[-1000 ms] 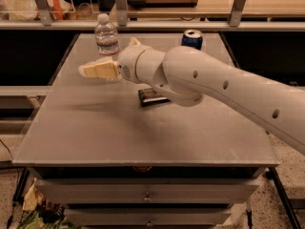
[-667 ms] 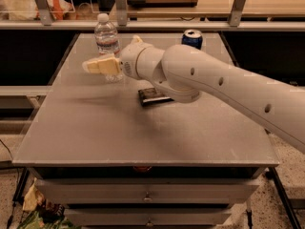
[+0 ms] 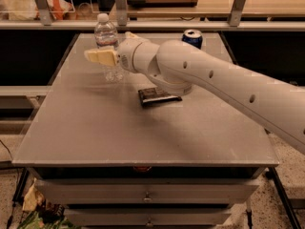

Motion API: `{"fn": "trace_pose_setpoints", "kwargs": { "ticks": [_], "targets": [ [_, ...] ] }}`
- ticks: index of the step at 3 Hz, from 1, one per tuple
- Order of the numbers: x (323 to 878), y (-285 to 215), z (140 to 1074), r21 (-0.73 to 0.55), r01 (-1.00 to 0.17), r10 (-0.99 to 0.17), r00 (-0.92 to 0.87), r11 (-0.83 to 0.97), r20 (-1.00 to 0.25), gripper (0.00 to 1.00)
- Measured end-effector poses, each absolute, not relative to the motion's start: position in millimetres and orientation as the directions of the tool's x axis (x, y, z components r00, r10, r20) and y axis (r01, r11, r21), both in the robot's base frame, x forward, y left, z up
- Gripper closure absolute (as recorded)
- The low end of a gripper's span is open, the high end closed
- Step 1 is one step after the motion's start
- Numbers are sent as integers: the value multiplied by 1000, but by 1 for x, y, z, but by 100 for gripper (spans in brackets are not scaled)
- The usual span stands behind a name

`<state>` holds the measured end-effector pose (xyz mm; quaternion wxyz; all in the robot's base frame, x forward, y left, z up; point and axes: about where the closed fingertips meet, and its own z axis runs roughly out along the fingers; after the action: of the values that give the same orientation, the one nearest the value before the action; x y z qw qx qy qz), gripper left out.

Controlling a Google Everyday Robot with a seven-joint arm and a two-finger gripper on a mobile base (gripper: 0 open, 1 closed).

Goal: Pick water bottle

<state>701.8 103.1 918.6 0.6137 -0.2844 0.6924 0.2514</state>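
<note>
I see my robot's big white round arm (image 3: 214,78) reaching in from the right, across the flat grey table (image 3: 95,132). At the end of the arm is the cream-coloured gripper (image 3: 96,57). It points to the left and sits up above the table, near the back left part.

The small clear plastic water bottle with a white cap (image 3: 105,31) stands upright on the table near the back left edge. The gripper is right in front of the middle of the bottle, so that part is hidden from me. I can see the cap and the top of the bottle above the gripper, and the bottom of the bottle below it. The gripper is still mostly open, and it does not have hold of the bottle yet. I cannot tell if it is starting to close.

A blue drink can with a silver top (image 3: 192,37) stands upright near the back of the table, well apart from the bottle, to the right. A dark flat thing (image 3: 156,96) lies on the table under the arm. I cannot tell what it is.

Under the table top there are pale drawers (image 3: 147,194).
</note>
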Motion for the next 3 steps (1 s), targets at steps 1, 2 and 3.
{"fn": "trace_pose_setpoints", "kwargs": {
  "ticks": [1, 2, 3],
  "targets": [
    [708, 107, 921, 0, -707, -78, -78, 708, -994, 41],
    [715, 105, 934, 17, -708, -32, -55, 706, -998, 64],
    [719, 114, 970, 19, -729, 14, -12, 685, -1000, 88]
  ]
}}
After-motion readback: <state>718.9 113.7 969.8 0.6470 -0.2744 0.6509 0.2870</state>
